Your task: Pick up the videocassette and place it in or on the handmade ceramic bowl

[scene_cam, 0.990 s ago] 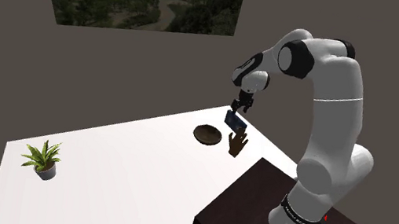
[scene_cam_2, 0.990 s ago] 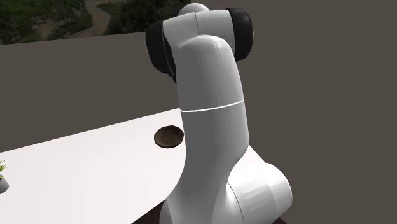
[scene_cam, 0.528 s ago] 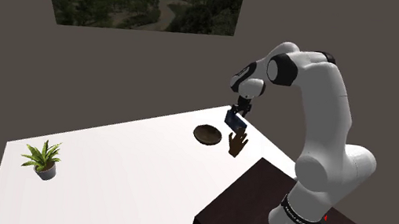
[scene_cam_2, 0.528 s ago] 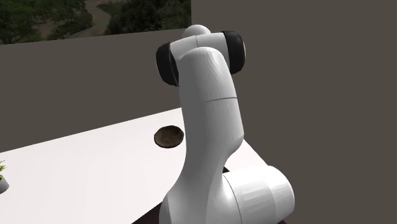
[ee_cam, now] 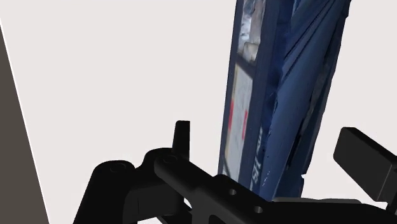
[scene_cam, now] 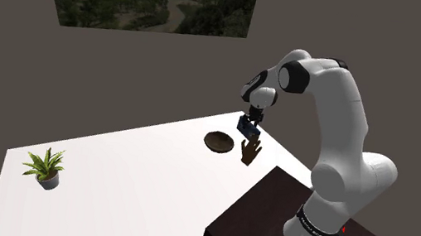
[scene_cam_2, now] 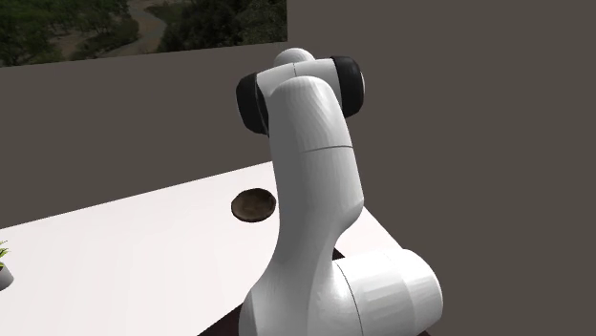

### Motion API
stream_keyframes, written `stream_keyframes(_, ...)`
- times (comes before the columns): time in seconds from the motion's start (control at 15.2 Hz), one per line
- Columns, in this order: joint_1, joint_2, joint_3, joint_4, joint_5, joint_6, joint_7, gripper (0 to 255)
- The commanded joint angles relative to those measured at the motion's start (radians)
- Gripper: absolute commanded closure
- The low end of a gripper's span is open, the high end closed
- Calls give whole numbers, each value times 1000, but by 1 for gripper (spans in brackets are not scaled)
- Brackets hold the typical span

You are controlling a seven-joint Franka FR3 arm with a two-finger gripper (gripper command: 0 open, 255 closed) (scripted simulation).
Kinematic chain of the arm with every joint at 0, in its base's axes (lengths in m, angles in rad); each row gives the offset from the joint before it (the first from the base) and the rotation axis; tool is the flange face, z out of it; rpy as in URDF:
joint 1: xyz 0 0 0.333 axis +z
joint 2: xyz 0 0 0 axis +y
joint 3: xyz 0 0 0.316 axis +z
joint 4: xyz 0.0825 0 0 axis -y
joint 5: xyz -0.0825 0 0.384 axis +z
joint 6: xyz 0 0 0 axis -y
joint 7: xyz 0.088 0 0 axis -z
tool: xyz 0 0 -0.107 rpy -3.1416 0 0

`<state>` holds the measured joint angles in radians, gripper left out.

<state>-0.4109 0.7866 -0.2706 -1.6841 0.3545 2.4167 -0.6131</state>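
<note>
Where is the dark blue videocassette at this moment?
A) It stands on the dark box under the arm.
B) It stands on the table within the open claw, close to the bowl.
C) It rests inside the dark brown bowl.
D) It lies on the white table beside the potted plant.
B: in the shoulder view the videocassette stands on the table within the open claw, beside the bowl and not in it.

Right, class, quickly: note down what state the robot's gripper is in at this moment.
Gripper: open around the dark blue videocassette, which stands on the table.
</note>
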Motion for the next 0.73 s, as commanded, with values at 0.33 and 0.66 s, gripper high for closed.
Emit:
stream_keyframes(0.33, 0, 1, 0, 1, 0, 1, 0, 255)
stream_keyframes(0.66, 0, 1, 0, 1, 0, 1, 0, 255)
